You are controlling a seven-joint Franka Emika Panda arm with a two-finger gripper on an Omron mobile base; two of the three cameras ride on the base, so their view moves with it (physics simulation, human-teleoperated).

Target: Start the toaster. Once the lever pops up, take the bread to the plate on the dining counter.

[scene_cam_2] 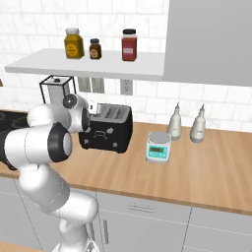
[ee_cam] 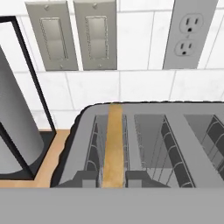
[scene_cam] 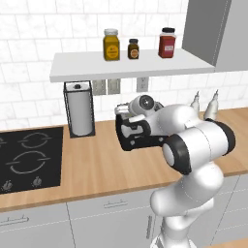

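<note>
In one toaster (ee_cam: 144, 144), one bread (ee_cam: 114, 148).

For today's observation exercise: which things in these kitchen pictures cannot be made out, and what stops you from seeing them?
- Gripper: in both base views the arm's own links cover it, so its jaws cannot be judged.
- Toaster lever: not visible; the arm covers that end.
- Bread: hand view shows just its top edge; the slot hides the rest.
- Paper towel roll: cut off by the hand view's left edge.
</note>
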